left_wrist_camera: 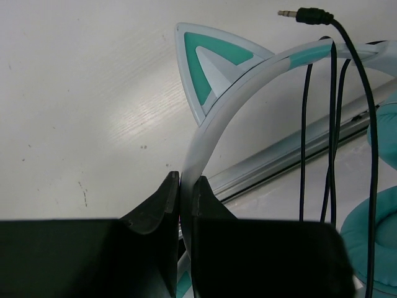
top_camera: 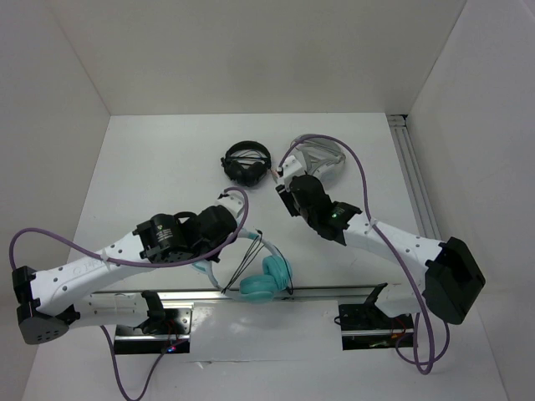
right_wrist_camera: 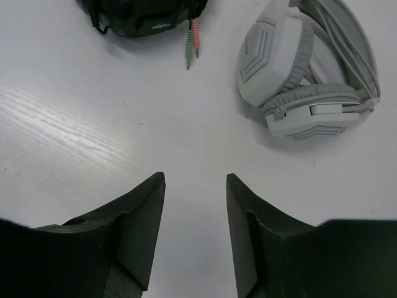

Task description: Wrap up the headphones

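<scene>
Teal headphones (top_camera: 267, 280) — pale headband (left_wrist_camera: 208, 124), black cable (left_wrist_camera: 372, 124)

I see teal headphones (top_camera: 266, 280) low center, cable across band, L gripper (top_camera: 209, 257) at its left end. Blk headphones (top_camera: 247, 163) & white-grey set (top_camera: 322, 159) up top, R gripper (top_camera: 282, 185) between.

Illumination bright, diffuse, from above | shadows soft and faint | glare streaks on table (right_wrist_camera: 49, 112), left of frame | left gripper (left_wrist_camera: 185, 180) near-black, detail lost, lower edge

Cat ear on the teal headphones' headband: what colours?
The cat ear is pale grey-white with a teal inner panel; the left wrist view shows it best.
</scene>
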### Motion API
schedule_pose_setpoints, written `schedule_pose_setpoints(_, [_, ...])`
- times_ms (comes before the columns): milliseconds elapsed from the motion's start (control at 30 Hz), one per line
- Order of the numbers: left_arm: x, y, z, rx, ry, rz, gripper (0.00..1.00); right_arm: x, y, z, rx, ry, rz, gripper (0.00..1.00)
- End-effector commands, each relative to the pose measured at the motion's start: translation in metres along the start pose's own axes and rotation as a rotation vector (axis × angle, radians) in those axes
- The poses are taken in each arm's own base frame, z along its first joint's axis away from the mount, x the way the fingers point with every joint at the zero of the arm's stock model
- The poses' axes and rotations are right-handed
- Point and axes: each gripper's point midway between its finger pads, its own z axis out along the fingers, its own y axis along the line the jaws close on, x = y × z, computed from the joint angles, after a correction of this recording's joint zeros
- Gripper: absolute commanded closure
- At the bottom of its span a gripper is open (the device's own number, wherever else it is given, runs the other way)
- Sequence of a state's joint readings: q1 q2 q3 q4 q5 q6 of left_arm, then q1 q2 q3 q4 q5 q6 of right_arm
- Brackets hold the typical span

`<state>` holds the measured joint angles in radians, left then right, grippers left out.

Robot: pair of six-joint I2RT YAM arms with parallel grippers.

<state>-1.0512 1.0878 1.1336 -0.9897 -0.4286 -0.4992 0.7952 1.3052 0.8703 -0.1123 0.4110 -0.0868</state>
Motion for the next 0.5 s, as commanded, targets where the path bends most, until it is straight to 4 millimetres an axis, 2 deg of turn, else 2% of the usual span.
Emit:
schedule_pose_setpoints(0, [-0.018,-0.009,-0.016,0.073,-0.059,-0.046,1.00,-0.019,-0.009,0.003,0.044,-0.049,0.051,0.48])
schedule_pose_setpoints(133, [-0.017,-0.010,-0.014,0.070,-0.051,-0.051,1.00,-0.024,-0.016,0.001,0.045,-0.057,0.075,0.48])
schedule_pose_setpoints(167, [-0.018,-0.008,-0.013,0.063,-0.051,-0.059,1.00,-0.024,-0.020,0.002,0.055,-0.055,0.090,0.46])
schedule_pose_setpoints(233, [-0.016,-0.003,-0.009,0.045,-0.041,-0.083,1.00,-0.035,-0.027,-0.004,0.072,-0.081,0.132,0.46])
schedule_pose_setpoints(267, [-0.016,0.001,-0.006,0.029,-0.032,-0.104,1.00,-0.031,-0.033,-0.003,0.093,-0.067,0.144,0.45])
schedule_pose_setpoints(300, [-0.013,0.004,-0.003,0.019,-0.022,-0.107,1.00,-0.048,-0.036,-0.009,0.094,-0.106,0.173,0.43])
schedule_pose_setpoints(367, [-0.018,0.010,0.005,-0.022,-0.034,-0.183,1.00,-0.054,-0.042,-0.016,0.113,-0.111,0.211,0.33])
schedule_pose_setpoints(467, [-0.015,0.020,0.028,-0.115,-0.026,-0.298,1.00,-0.073,-0.049,-0.031,0.122,-0.135,0.279,0.26])
